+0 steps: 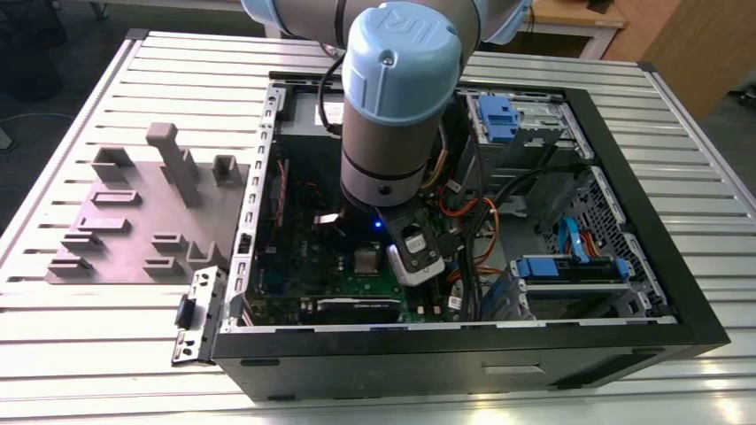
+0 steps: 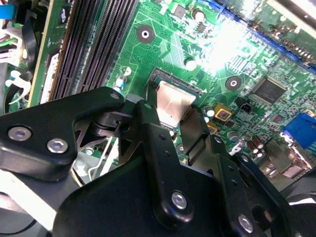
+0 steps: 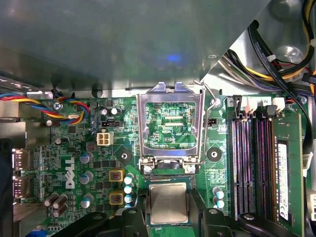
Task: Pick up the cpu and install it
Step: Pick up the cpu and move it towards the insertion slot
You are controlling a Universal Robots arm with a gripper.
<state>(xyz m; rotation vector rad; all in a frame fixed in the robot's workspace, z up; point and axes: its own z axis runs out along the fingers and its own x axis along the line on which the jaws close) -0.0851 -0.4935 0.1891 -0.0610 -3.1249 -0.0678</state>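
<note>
In both wrist views the cpu (image 3: 169,203) (image 2: 174,100), a small silver-grey square chip, lies flat between my gripper's black fingers (image 3: 143,210), which flank its two sides closely. My gripper (image 3: 169,205) (image 2: 173,111) is shut on the cpu, holding it low at the dark socket on the green motherboard (image 3: 98,163). The silver socket frame (image 3: 170,123) is flipped up open just beyond the chip, with its wire lever (image 3: 215,106) raised. In the exterior view my gripper (image 1: 402,266) reaches down inside the open computer case (image 1: 661,266).
Black memory slots (image 3: 247,163) run beside the socket, capacitors (image 3: 129,183) on the other side. Cable bundles (image 1: 473,212) and blue drive bays (image 1: 567,270) crowd the case at the exterior view's right. A grey fixture plate (image 1: 142,212) with blocks lies on the slatted table, left of the case.
</note>
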